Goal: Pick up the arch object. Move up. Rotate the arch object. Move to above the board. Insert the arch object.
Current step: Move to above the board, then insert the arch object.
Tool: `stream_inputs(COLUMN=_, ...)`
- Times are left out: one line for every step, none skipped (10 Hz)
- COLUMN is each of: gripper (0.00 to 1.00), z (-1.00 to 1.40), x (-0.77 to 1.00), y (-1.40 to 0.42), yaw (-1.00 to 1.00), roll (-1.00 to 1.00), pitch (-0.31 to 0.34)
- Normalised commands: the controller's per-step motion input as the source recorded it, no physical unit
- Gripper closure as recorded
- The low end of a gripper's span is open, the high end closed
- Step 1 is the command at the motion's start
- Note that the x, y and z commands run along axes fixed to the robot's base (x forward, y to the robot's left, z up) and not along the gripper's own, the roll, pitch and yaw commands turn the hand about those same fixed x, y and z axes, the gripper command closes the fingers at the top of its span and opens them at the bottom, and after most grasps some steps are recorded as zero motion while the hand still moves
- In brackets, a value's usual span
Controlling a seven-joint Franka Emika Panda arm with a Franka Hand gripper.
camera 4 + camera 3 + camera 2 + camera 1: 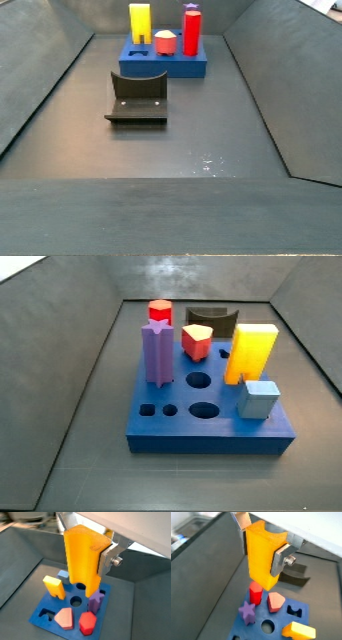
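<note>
My gripper [261, 547] is shut on the arch object [263, 559], a yellow-orange block that hangs upright between the silver fingers [280, 559]. Its curved gap shows at the end near the gripper. The same grip shows in both wrist views, with the arch object [80, 559] in the gripper [85, 552]. It hangs above the blue board [238, 629], clear of it. The board also shows in a wrist view [41, 619] and in both side views [201, 434] [167, 68]. Neither side view shows the gripper or the arch object.
On the board stand a purple star post [158, 356], a red hexagon post [160, 311], a pink pentagon [198, 341], a large yellow rectangular block [250, 353] and a light blue cube [261, 399]. The dark fixture [138, 98] stands on the grey floor beside the board. Sloped grey walls surround the floor.
</note>
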Motion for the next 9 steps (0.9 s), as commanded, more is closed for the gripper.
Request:
stream_inputs(gripper=1.0, z=0.03, x=0.12, y=-0.16, yaw=1.0, roll=0.1, pitch=0.188)
stream_inputs(gripper=1.0, z=0.02, x=0.09, y=-0.11, yaw=1.0, roll=0.13, pitch=0.202)
stream_inputs(gripper=1.0, z=0.02, x=0.09, y=-0.08, yaw=0.97, roll=0.16, pitch=0.23)
stream_inputs(gripper=1.0, z=0.02, x=0.09, y=-0.06, yaw=0.69, roll=0.16, pitch=0.213)
stream_inputs(gripper=1.0, z=0.02, x=0.1, y=-0.05, yaw=0.37, roll=0.15, pitch=0.175)
stream_inputs(gripper=1.0, z=-0.39, x=0.26, y=-0.04, yaw=-0.04, roll=-0.04, pitch=0.0)
stream_inputs(gripper=1.0, z=-0.34, x=0.53, y=-0.12, yaw=-0.13, roll=-0.03, pitch=0.01)
stream_inputs(gripper=1.0, z=-0.27, x=0.84, y=-0.18, yaw=-0.09, roll=-0.01, pitch=0.089)
stream_inputs(gripper=1.0, z=-0.17, x=0.93, y=-0.14, yaw=-0.02, roll=-0.02, pitch=0.126)
